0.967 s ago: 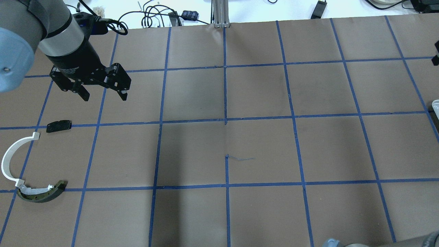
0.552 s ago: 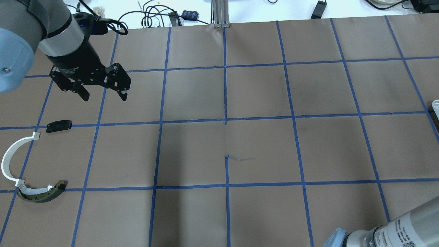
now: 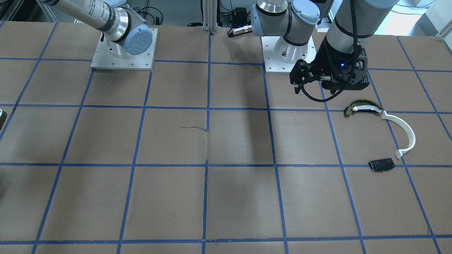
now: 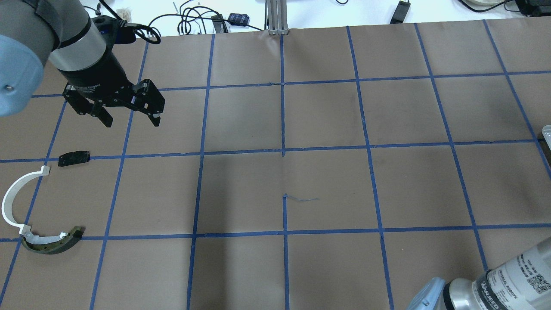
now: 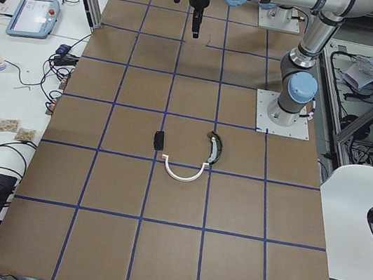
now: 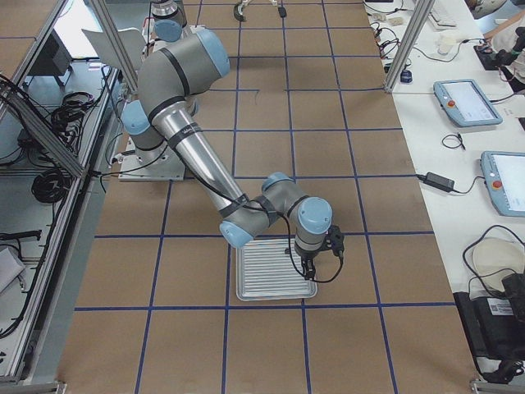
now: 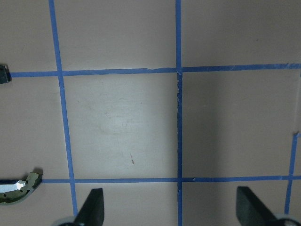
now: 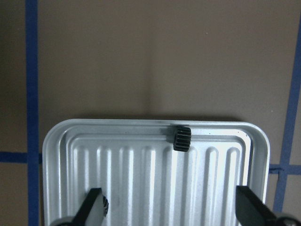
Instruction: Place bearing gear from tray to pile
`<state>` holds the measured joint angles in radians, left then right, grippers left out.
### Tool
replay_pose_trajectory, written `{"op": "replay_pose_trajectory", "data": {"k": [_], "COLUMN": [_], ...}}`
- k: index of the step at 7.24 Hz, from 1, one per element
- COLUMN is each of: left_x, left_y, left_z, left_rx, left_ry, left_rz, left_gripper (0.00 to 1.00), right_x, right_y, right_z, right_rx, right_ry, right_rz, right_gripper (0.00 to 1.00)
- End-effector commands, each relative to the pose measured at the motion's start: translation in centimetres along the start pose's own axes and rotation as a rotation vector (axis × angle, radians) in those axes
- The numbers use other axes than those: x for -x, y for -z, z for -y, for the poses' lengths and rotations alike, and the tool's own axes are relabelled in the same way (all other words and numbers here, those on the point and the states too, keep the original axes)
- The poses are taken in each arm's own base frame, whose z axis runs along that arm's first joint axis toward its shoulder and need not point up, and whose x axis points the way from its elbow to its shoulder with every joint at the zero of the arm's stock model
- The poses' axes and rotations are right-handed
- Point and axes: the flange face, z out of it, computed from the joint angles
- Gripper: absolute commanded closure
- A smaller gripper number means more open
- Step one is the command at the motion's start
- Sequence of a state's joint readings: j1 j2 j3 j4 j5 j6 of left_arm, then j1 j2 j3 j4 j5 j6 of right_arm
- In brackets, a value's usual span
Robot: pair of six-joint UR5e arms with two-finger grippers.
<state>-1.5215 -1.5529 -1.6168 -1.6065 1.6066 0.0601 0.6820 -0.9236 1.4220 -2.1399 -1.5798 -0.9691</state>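
Observation:
A small black toothed bearing gear (image 8: 182, 138) lies against the far rim of the ribbed silver tray (image 8: 141, 136). My right gripper (image 8: 171, 212) is open above the tray, nearer than the gear; a second dark toothed piece (image 8: 103, 205) sits by its left finger. The pile lies on the table's left: a white arc strip (image 4: 13, 198), a dark curved piece (image 4: 54, 243) and a flat black plate (image 4: 74, 158). My left gripper (image 4: 129, 116) hangs open and empty, beyond and to the right of the plate.
The table is brown paper with a blue tape grid. The tray (image 6: 275, 271) lies at the table's right end, its edge just showing in the overhead view (image 4: 546, 131). Cables and boxes (image 4: 215, 19) lie past the far edge. An aluminium post (image 4: 277, 17) stands at the back centre.
My right arm's forearm has come further into the overhead view's lower right corner, and a dark part at the right edge has gone. The left arm and pile have not moved.

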Motion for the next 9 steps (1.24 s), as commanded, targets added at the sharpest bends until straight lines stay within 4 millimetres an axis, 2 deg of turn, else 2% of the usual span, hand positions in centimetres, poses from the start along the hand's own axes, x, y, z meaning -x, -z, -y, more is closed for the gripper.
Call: {"op": "replay_pose_trajectory", "data": {"k": [1,2,3,5,6,7,8,9], "left_x": [0.0,0.0,0.0,0.0,0.0,0.0,0.0,0.0], "left_y": [0.0,0.0,0.0,-0.1,-0.1,-0.1,-0.1,-0.1], "left_z": [0.0,-0.1,-0.1,0.0,0.0,0.0,0.1,0.1], "left_rx": [0.001,0.005,0.007,0.007,0.005,0.005,0.005,0.004], "left_ry": [0.000,-0.003,-0.006,-0.009,-0.008,-0.008,-0.006,-0.008], "left_rz": [-0.001,0.002,0.001,-0.001,-0.002,-0.001,-0.004,-0.002], "left_gripper": [0.00,0.00,0.00,0.00,0.00,0.00,0.00,0.00], "right_x": [-0.7,-0.9,-1.0,-1.0,-1.1,-1.2,-1.7,-2.2], "right_y": [-3.1,-3.4,-3.3,-5.6,-5.7,-5.0,-4.5,-3.8], "right_z": [-0.1,0.7,0.8,0.8,0.8,0.8,0.9,1.3], "right_rx": [-0.005,-0.076,-0.081,-0.063,-0.055,-0.057,-0.065,-0.072], "right_ry": [-0.004,0.021,0.029,0.032,0.030,0.026,0.026,0.028], "right_rz": [0.026,0.025,0.020,0.045,0.040,0.029,0.017,0.003], "right_gripper": [0.00,0.00,0.06,0.32,0.42,0.62,0.74,0.74]}}
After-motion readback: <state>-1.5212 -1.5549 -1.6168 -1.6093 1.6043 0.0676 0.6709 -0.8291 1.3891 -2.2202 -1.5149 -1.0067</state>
